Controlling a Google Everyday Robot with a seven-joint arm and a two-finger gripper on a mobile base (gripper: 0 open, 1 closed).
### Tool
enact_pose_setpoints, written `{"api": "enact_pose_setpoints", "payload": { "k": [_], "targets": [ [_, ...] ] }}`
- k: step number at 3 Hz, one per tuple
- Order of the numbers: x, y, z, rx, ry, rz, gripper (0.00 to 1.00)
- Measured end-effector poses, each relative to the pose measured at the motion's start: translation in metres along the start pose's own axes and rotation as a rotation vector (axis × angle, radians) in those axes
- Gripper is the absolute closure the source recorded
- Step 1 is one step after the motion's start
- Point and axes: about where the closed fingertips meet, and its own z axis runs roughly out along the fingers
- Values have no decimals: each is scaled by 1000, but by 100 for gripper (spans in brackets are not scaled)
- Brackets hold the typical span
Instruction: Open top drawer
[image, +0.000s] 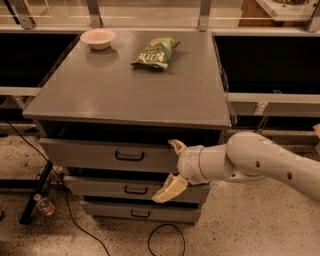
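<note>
wide grey wooden top drawer (100, 154): pulled out a little | white two-finger gripper (164, 171): at the drawer's right end, fingers spread wide | green crinkly snack bag (156, 52), small pale round bowl (98, 38): up behind the drawer

Counted from my remote station: three grey drawers, namely the top drawer (85, 152), the middle drawer (100, 187) and the bottom drawer (110, 210). I count three black bar handles (129, 156), one per drawer. On the one cabinet top (125, 95) I count one pale bowl (98, 38) and one green snack bag (156, 52). On the floor there is one small bottle (44, 205). One white arm (270, 162) ends in one gripper (165, 171), which is at the right end of the top drawer's front. It has two tan fingers (171, 189), spread apart.
</note>
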Motion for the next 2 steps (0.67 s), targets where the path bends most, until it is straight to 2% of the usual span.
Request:
{"api": "enact_pose_setpoints", "payload": {
  "k": [1,2],
  "targets": [
    [0,0,0,7,1,-1,0],
    [1,0,2,29,58,-10,0]
  ]
}}
